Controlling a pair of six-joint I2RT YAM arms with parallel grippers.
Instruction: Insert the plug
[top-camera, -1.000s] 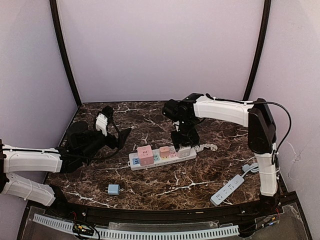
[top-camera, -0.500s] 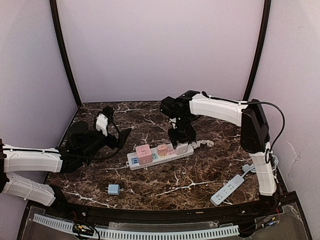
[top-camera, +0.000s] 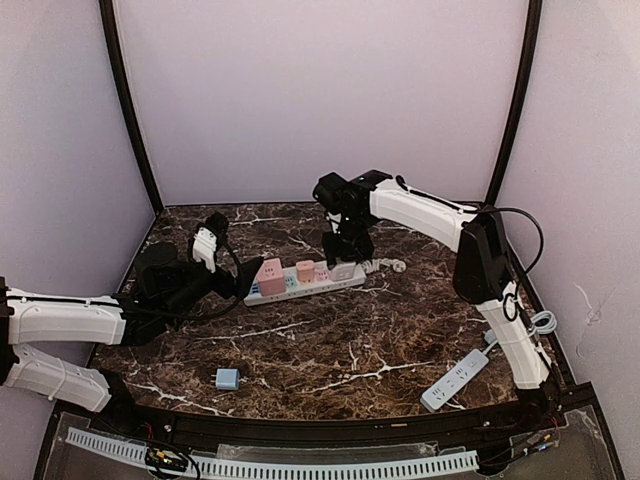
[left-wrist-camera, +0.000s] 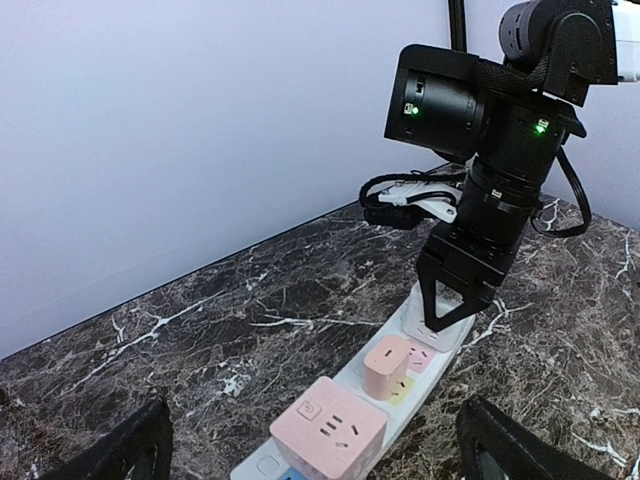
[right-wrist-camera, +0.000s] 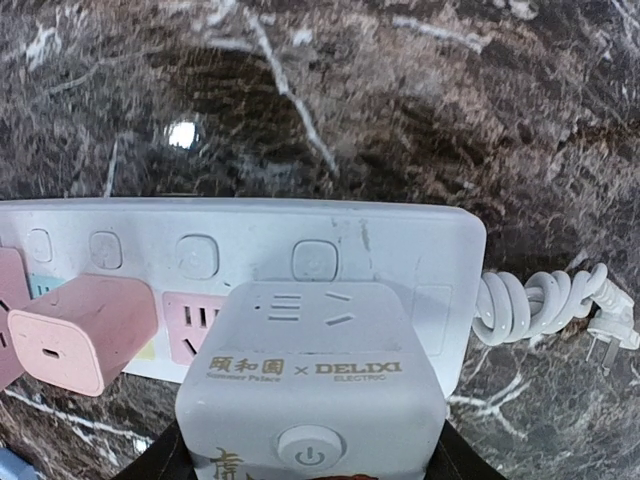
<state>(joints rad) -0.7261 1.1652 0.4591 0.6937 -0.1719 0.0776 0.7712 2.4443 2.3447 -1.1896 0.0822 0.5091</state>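
A white power strip (top-camera: 318, 280) lies at the table's middle back. It carries a pink cube adapter (top-camera: 268, 271), a small pink plug (top-camera: 305, 269) and a pale grey cube adapter (top-camera: 344, 270). My right gripper (top-camera: 343, 260) is shut on the grey cube (right-wrist-camera: 310, 390) from above, and it also shows in the left wrist view (left-wrist-camera: 447, 318). My left gripper (top-camera: 236, 256) is open and empty, its fingers (left-wrist-camera: 505, 450) well above the strip's left end by the pink cube (left-wrist-camera: 328, 425). A small blue plug (top-camera: 228, 378) lies loose near the front left.
A second white power strip (top-camera: 455, 378) lies at the front right with its cable (top-camera: 540, 322) by the right wall. The first strip's coiled cord and plug (right-wrist-camera: 550, 300) trail off its right end. Walls close in at the back and both sides.
My right gripper has dragged the strip by the grey cube to the left and back, so its left end now sits below and near my left gripper's fingers. The left arm has stayed still.
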